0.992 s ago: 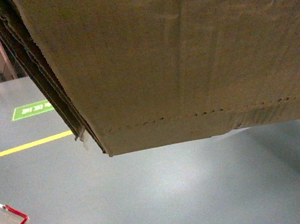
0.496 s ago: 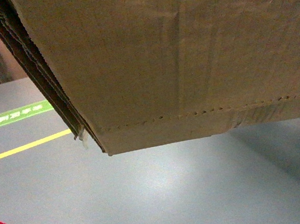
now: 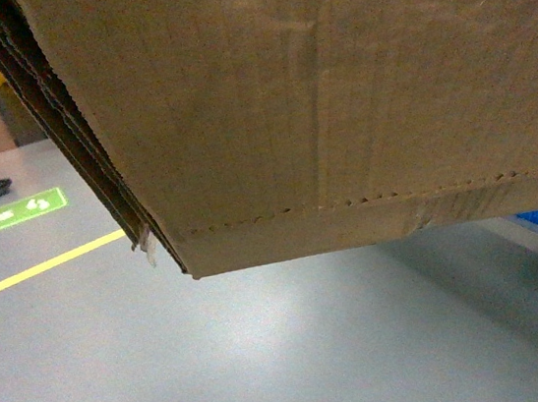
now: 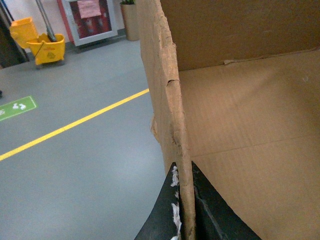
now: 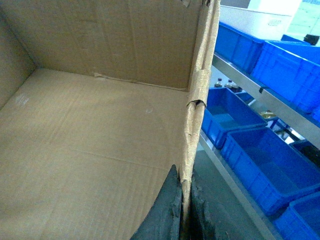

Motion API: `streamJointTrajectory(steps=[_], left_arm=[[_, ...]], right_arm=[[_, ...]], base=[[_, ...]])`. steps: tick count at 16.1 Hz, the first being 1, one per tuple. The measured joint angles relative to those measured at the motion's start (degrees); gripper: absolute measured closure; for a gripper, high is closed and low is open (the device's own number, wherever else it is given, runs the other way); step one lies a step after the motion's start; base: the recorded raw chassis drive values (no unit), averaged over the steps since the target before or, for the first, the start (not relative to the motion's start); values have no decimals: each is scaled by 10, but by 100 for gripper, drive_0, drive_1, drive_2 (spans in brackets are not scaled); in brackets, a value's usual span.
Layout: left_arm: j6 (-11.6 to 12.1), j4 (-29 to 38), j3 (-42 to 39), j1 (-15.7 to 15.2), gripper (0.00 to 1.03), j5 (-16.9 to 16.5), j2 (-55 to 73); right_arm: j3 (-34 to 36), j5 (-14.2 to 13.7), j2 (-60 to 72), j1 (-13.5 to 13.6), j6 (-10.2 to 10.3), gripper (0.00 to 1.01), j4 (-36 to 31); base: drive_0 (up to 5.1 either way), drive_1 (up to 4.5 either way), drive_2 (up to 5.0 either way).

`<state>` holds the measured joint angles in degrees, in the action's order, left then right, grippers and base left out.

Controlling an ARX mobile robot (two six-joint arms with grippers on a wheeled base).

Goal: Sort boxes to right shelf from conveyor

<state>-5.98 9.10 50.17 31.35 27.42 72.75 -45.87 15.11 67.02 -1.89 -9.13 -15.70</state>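
Brown corrugated cardboard carton (image 3: pixel 336 103) held off the grey floor (image 3: pixel 270 359) and filling the upper part of the head view, its matte side panel creased vertically and crossed low down by a perforated seam line, with layered fluted edges exposed at the left corner. Left wrist view: the left gripper (image 4: pixel 183 210), two dark tapered fingers pressed together on the carton's left wall, one finger outside and one inside; the wall's top edge is ragged and torn, showing pale fibrous board, and white scuffs mark the outer finger (image 4: pixel 167 210). Inside the carton, the flat ribbed base panel meets the far wall at a slightly lifted flap edge. Right wrist view: the right gripper (image 5: pixel 182 212), likewise pinching the carton's right wall between two dark fingers, the wall edge split and notched above them. Beside the carton's right wall stands the right shelf (image 5: pixel 260 97), a silver steel rack with a slanted flat rail, carrying smooth blue plastic bins (image 5: pixel 260 165) on several tiers. To the left of the carton, the smooth floor bears a yellow line (image 4: pixel 75 125) and a green floor marking (image 4: pixel 15 107); farther off, a yellow mop bucket (image 4: pixel 45 45) stands near the wall.
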Motion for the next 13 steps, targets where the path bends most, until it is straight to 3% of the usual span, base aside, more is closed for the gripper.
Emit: streamJointTrajectory(steps=[3, 10, 13], left_arm=[[0, 0, 0, 0, 101, 0, 0], [0, 0, 0, 0, 101, 0, 0], [0, 2, 0, 1, 101, -2, 5]], right_arm=[[0, 0, 0, 0, 0, 99, 0], [0, 0, 1, 0, 0, 99, -1], [0, -1, 3, -1, 0, 99, -1]], base=[[-138, -138, -138], [203, -43, -638], [-129, -129, -129]])
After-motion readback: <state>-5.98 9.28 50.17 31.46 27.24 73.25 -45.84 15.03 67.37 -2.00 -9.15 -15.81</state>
